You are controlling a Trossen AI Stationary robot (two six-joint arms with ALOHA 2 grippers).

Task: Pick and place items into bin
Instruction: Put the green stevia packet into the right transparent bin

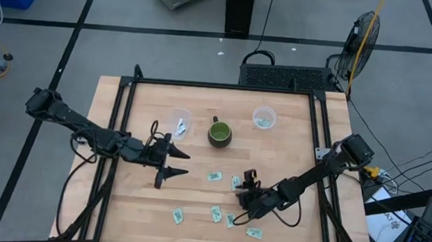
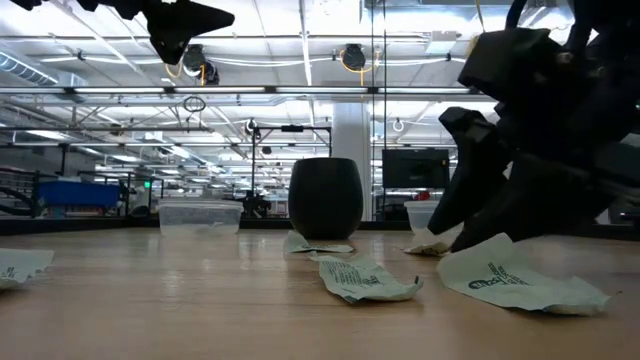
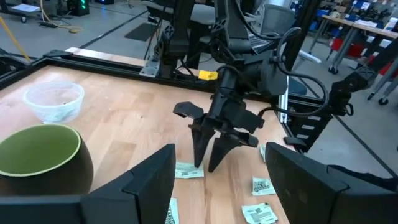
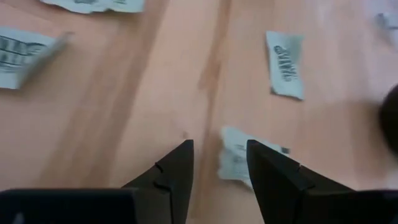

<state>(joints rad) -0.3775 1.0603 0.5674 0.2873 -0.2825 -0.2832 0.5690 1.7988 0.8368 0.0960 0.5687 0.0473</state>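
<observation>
The right gripper [image 1: 245,200] is low over the worktop [image 1: 289,160], in the near right part, among the scattered packets. Its jaws are open by a narrow gap and hold nothing. In the right wrist view its two dark fingers [image 4: 176,163] point down at the wood, and the nearest packet [image 4: 239,158] lies partly between them and partly under one finger. So the jaws are a little off from this packet's middle, and I judge they must shift sideways toward it before they close. The long axis of this packet I cannot tell well, because the finger hides part of it.

Other packets lie near: one close to the mug's side [image 1: 214,176], one nearer the front edge [image 1: 254,232], and one more to the left [image 1: 178,215]. The dark green mug [image 1: 220,133] stands in the middle of the worktop, between two clear plastic tubs, one [image 1: 264,117] on the right and one [image 1: 179,121] on the left.

The left gripper [image 1: 173,166] hangs higher, left of the centre, with its jaws spread wide and empty. The right arm is clearly nearer to the packets in the front right part.
</observation>
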